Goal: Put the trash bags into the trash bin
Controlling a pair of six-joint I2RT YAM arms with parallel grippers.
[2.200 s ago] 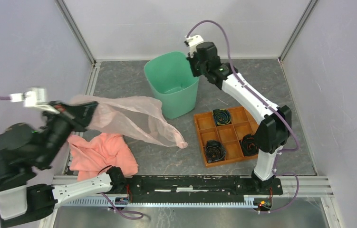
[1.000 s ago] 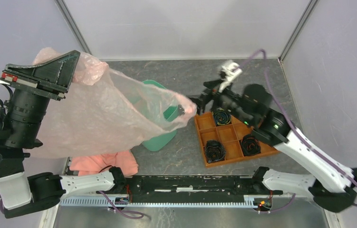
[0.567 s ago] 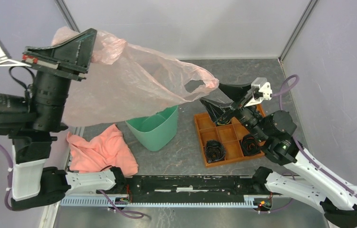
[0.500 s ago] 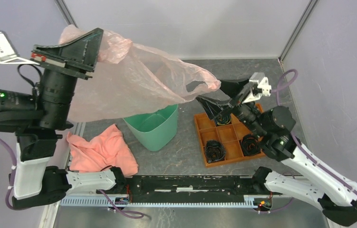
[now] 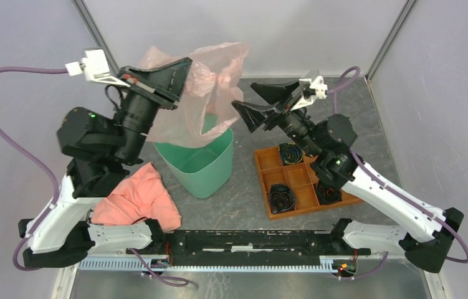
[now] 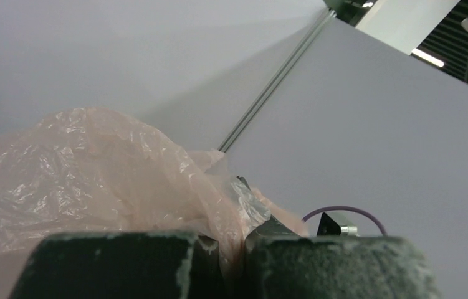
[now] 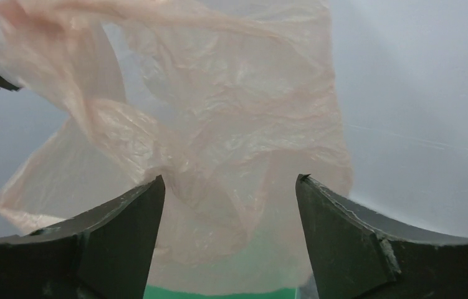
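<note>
Nearest to us, a salmon-pink cloth [image 5: 134, 198] lies crumpled on the tabletop [image 5: 243, 199] by the left arm's base, and over on the right sits the orange tray [image 5: 303, 198] with dark rolls [image 5: 281, 197] in three compartments. Just beyond, between them, the trash bin [image 5: 203, 163] stands upright, mouth open. Above its far rim we see the trash bag [image 5: 205, 93] held aloft, its lower folds draping over the bin's opening; whether they dip inside we cannot tell. The left gripper [image 5: 181, 68] is clamped tight on the bag's upper edge, film bunched between its fingers [image 6: 125, 265]. The right gripper [image 5: 243, 94] hovers just beside the bag, jaws spread wide, the film hanging ahead of the gap, nothing gripped.
</note>
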